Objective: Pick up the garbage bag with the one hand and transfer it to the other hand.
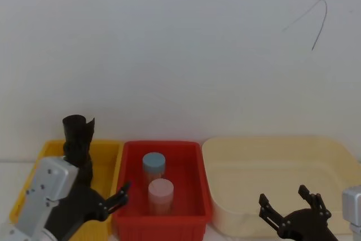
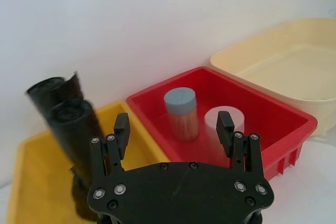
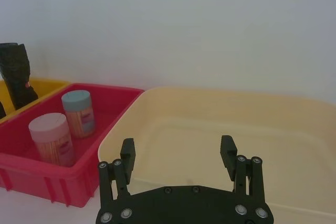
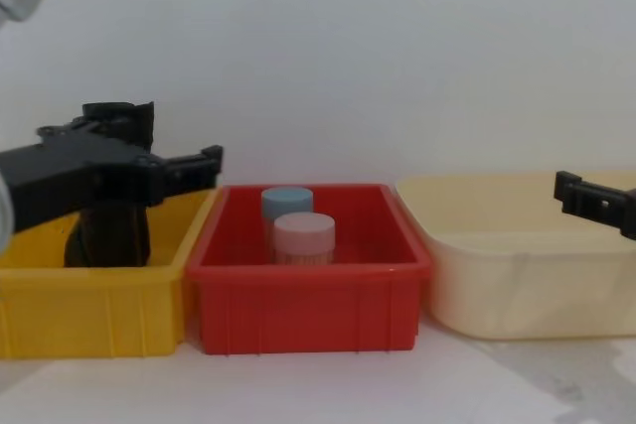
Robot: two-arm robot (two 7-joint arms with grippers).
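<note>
The garbage bag [image 4: 104,237], a short thick black roll, stands in the yellow bin [image 4: 89,310], also seen in the head view [image 1: 84,169]. A taller, slimmer black roll [image 1: 78,131] with a ragged top rises right behind it [image 2: 55,90]. My left gripper [image 2: 173,123] hovers open over the yellow bin's near right part [image 4: 129,146], nothing between its fingers; the rolls lie beyond its outer finger. My right gripper [image 1: 284,195] is open and empty at the near side of the cream tub [image 3: 220,114].
A red bin [image 1: 192,207] between the yellow bin and the cream tub holds a blue-lidded jar [image 1: 153,165] and a pink-lidded jar [image 1: 160,193]. A white wall stands close behind all three containers. White tabletop runs in front of them.
</note>
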